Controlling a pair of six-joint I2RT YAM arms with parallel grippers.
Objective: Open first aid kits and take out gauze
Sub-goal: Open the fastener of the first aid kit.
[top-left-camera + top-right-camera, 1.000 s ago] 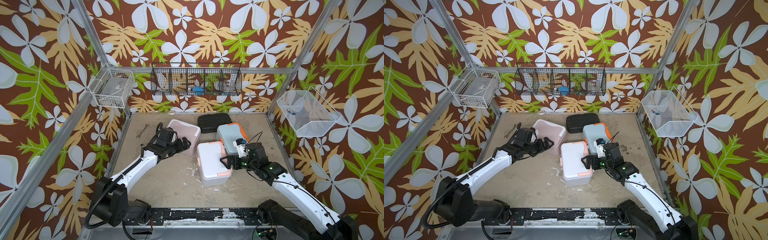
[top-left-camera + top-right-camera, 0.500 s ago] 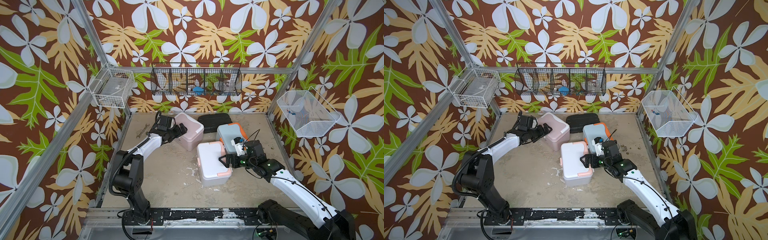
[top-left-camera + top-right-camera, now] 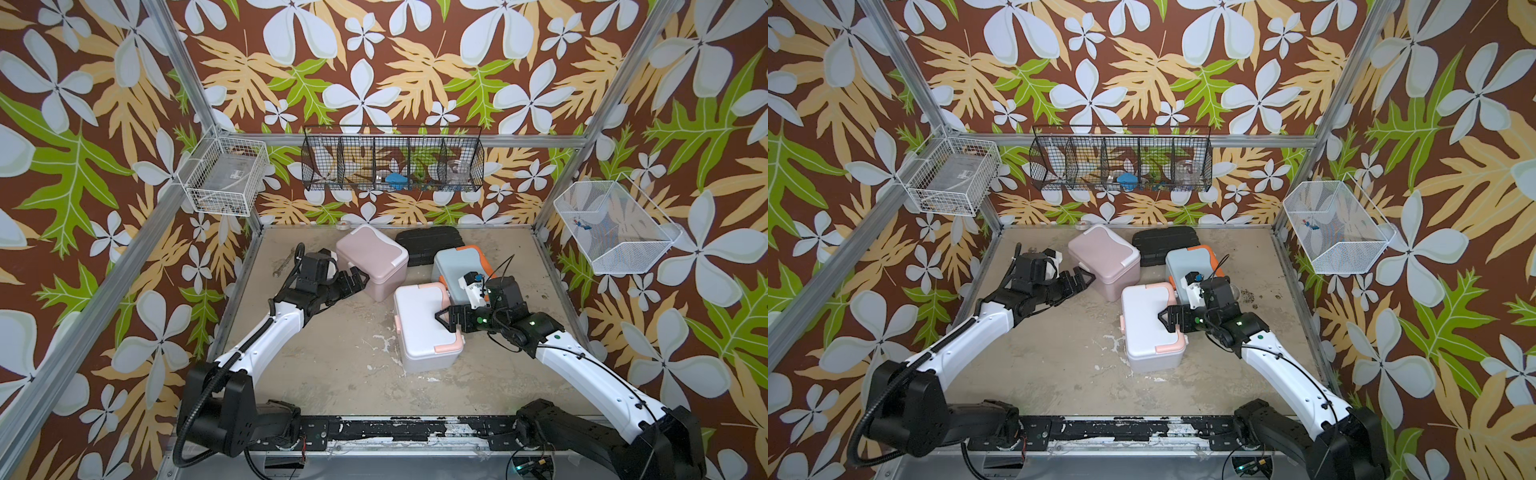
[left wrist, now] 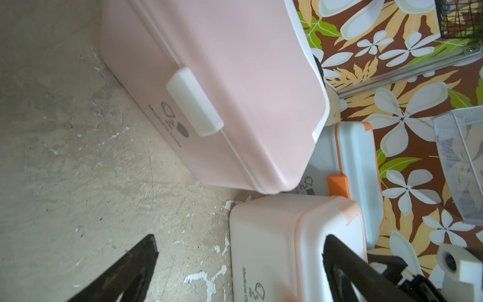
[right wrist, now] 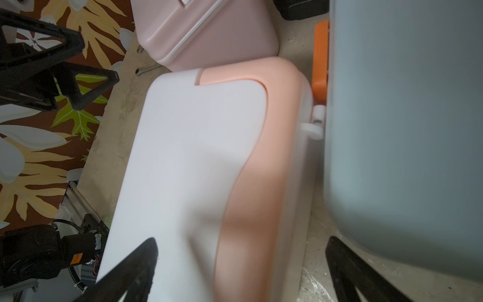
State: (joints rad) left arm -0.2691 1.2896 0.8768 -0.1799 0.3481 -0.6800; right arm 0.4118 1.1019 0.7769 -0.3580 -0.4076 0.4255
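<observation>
One "Medicine" label (image 4: 246, 282) on white kit (image 4: 266, 230)

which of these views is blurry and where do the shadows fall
Right wrist view: the white and peach kit and light blue kit are soft, too close to the lens, with a shadow across the peach handle. Left wrist view: the pink kit is fairly sharp. Both top views: crisp, evenly lit.
</observation>
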